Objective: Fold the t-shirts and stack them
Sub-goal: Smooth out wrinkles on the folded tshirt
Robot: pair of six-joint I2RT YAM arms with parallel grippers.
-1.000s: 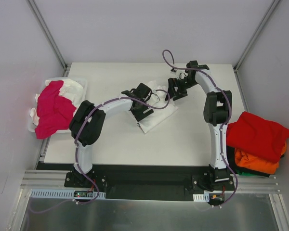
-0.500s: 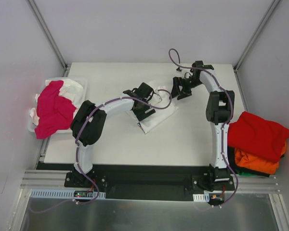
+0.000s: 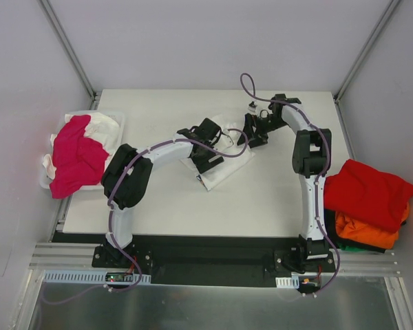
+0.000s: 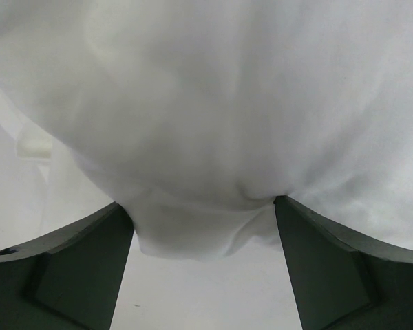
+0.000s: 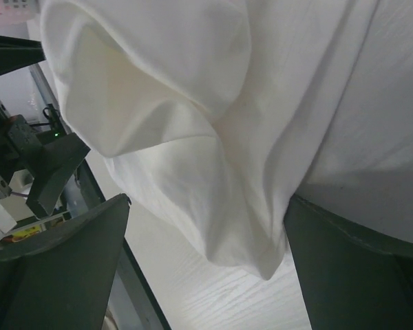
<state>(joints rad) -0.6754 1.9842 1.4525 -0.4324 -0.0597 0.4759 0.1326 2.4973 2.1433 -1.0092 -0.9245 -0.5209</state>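
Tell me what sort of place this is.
Probably a lab test cell, not a home: a white table walled by plain grey panels, with two robot arms bolted at its near edge.

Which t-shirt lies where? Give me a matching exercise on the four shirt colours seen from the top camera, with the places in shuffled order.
Shirts:
1. white t-shirt
2. magenta t-shirt
3. red t-shirt
4. orange t-shirt

Places:
A. top of the stack at the right
B. in the bin at the left
C. middle of the table
D. directly under the red one

Pairs: 1-C, 2-B, 3-A, 4-D
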